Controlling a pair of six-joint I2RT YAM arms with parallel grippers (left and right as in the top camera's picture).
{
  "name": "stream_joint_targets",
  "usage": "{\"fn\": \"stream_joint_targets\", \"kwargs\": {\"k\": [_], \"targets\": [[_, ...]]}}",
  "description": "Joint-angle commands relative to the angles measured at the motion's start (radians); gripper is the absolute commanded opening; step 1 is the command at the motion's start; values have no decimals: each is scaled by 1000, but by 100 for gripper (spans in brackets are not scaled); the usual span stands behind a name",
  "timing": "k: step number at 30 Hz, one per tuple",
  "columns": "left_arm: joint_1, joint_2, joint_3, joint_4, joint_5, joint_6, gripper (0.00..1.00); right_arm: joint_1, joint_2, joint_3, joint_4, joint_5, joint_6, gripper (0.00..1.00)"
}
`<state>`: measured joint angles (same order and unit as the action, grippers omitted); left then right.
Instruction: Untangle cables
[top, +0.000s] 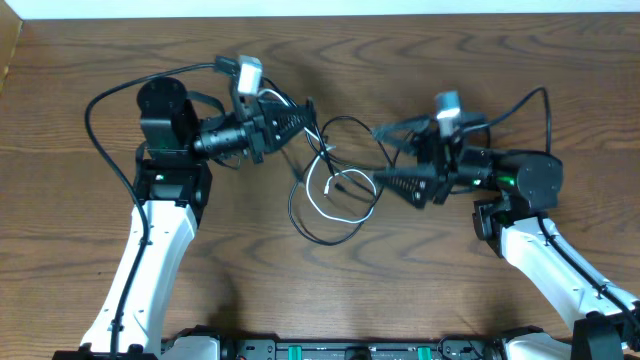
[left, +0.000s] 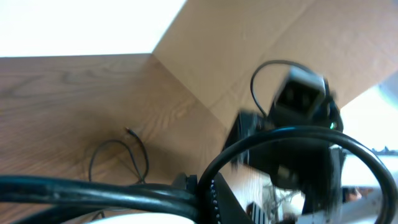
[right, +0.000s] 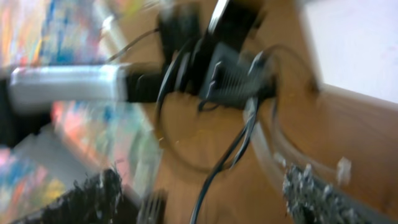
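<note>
Overhead sharp, evenly lit; left wrist soft; right wrist heavily motion-blurred, cables (right: 221, 163) smeared.

Looks like a robotics lab bench, not a home: wood-grain table (top: 100, 60) w/ left arm (top: 150, 250) & right arm (top: 550, 260) based at 7 & 5 o'clock, beside a black equipment rail (top: 340, 350) w/ green bits at 6 o'clock. Plain white strip (top: 300, 7) runs along 12 o'clock. Left wrist cam shows a bare cardboard panel (left: 249, 43) meeting the tabletop.

Brown wood-grain table (top: 400, 290).
Tangled cables (top: 335, 195) lie on it, between the jaws of the left gripper (top: 308, 112) and right gripper (top: 377, 155).
</note>
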<state>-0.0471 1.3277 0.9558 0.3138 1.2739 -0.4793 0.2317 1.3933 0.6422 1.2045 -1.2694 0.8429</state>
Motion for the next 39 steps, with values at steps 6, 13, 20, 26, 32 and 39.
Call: {"fn": "stream_joint_targets", "kwargs": {"k": [6,13,20,26,32,39], "targets": [[3,2,8,130,-8,-219,7,-1,-7,8,-315,-196,-436,83],[3,2,8,145,-3,-230,7,-1,-7,8,-494,-124,-544,50],[3,2,8,145,17,-229,7,-1,-8,8,-477,12,-459,1],[3,2,8,145,137,-166,8,-2,-8,8,-277,183,-218,1],[-5,2,8,145,254,-99,7,-3,-8,8,-27,321,-32,1],[-18,3,7,143,290,-47,8,-4,-8,9,43,411,85,1]]}}
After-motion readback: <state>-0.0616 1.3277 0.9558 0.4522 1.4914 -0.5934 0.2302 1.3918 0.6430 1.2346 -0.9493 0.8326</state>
